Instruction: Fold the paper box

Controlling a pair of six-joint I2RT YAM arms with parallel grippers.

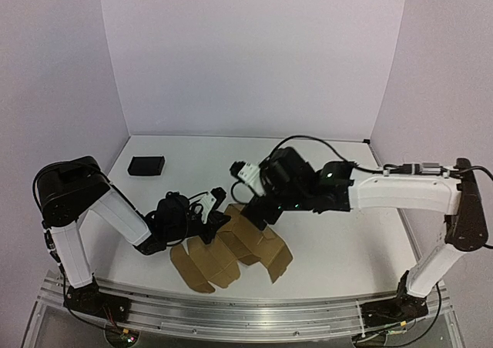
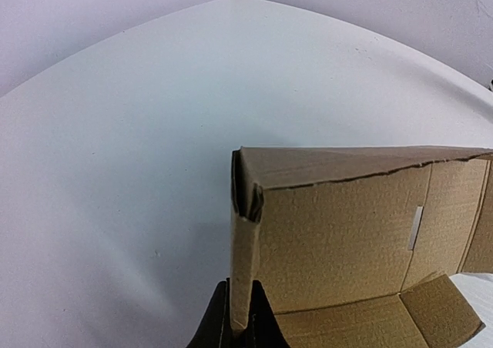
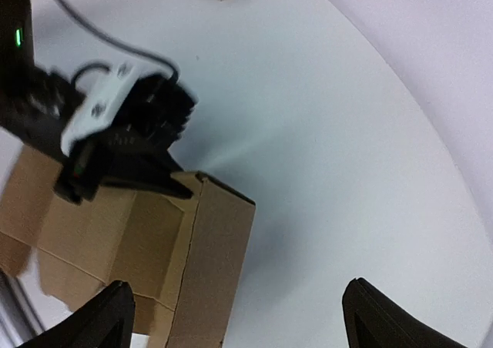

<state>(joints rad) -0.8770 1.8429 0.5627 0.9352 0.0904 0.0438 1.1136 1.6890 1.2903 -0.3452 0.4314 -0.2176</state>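
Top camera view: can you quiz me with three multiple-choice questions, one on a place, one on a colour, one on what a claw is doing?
1. Where on the table is the black block? A near right corner; B between the arm bases; C far left.
2. What colour is the paper box? A brown; B white; C blue.
3. What is the left claw doing? A hanging wide open; B pinching a box wall; C out of sight.
Answers: 1 C, it lies far left; 2 A, plain brown cardboard; 3 B, it clamps the wall's edge.
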